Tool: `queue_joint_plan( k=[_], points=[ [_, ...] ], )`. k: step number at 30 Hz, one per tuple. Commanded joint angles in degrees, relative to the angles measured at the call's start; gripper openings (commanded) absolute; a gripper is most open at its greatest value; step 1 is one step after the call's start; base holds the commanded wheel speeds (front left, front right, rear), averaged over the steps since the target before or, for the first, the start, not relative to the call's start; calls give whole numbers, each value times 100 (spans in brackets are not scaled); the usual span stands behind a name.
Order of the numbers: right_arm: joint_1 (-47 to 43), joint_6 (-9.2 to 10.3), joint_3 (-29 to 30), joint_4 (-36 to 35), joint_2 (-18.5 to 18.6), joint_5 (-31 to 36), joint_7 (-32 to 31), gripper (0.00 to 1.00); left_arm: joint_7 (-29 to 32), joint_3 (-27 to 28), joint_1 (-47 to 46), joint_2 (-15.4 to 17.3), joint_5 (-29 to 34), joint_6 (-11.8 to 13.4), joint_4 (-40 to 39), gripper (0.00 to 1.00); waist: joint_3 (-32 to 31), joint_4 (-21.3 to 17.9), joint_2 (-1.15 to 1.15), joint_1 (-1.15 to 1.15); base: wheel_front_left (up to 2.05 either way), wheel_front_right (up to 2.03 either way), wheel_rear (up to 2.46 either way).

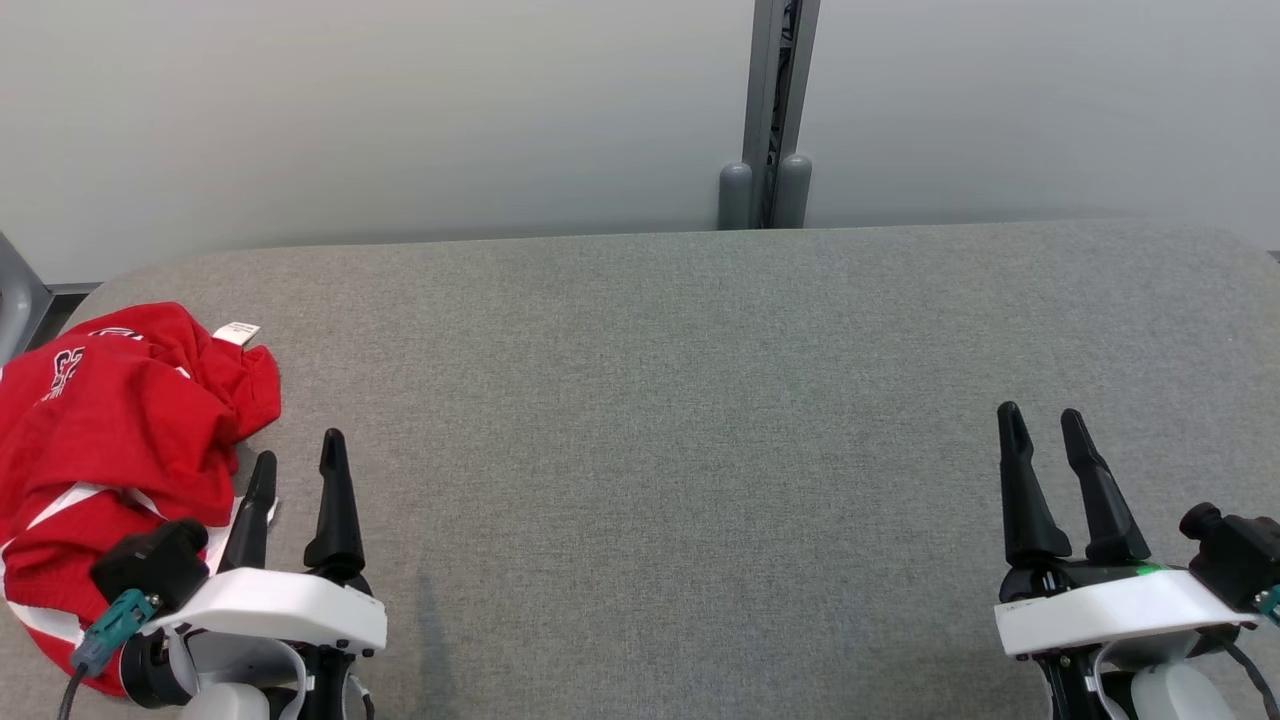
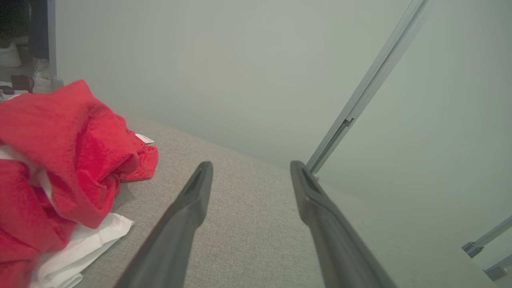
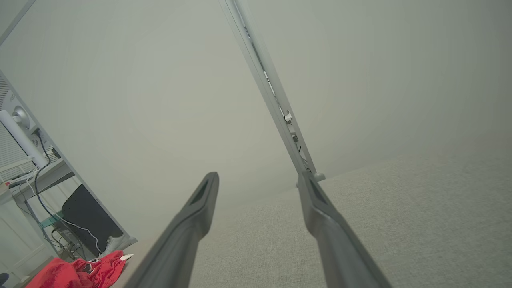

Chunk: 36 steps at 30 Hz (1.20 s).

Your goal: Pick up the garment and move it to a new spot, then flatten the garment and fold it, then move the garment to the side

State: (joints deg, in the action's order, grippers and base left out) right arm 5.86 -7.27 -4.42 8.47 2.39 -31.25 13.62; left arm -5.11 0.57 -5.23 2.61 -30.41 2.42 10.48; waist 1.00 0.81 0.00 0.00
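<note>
Just left of open left claw: crumpled red garment.

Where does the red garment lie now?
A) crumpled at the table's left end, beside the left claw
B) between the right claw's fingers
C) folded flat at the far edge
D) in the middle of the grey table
A: the red garment lies bunched at the table's left end by the left claw.

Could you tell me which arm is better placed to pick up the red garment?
Left: the left gripper, open, sits beside the red garment on the table; the right gripper, also open, is far across it.
</note>
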Motion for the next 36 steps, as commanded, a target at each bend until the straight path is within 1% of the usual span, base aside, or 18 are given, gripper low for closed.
queue_joint_plan(
  k=[1, 6, 18, 30, 36],
  points=[
    [86, -30, 34, -11, 50, 170, 42, 100, -60, -43, -57, 42, 167, 28, -35, 100, 0, 0, 0, 0, 0, 0, 0],
    [117, -28, 113, 3, 53, 566, 62, 100, -177, -128, -67, 42, 533, 3, 36, 100, -16, -1, 0, 0, 0, 0, 0],
    [115, -30, 284, -4, 59, 1241, 86, 100, -451, -404, -15, 42, 1195, 108, -26, 100, -9, 10, 0, 0, 0, 0, 0],
    [122, -31, 327, 326, 65, 1827, 119, 100, -690, -609, 62, 40, 1734, 162, -47, 100, -40, 26, 0, 0, 0, 0, 0],
    [174, -32, 310, 460, 68, 2073, 126, 100, -811, -715, 89, 40, 1910, 132, 66, 100, -54, 15, 0, 0, 0, 0, 0]
  ],
)
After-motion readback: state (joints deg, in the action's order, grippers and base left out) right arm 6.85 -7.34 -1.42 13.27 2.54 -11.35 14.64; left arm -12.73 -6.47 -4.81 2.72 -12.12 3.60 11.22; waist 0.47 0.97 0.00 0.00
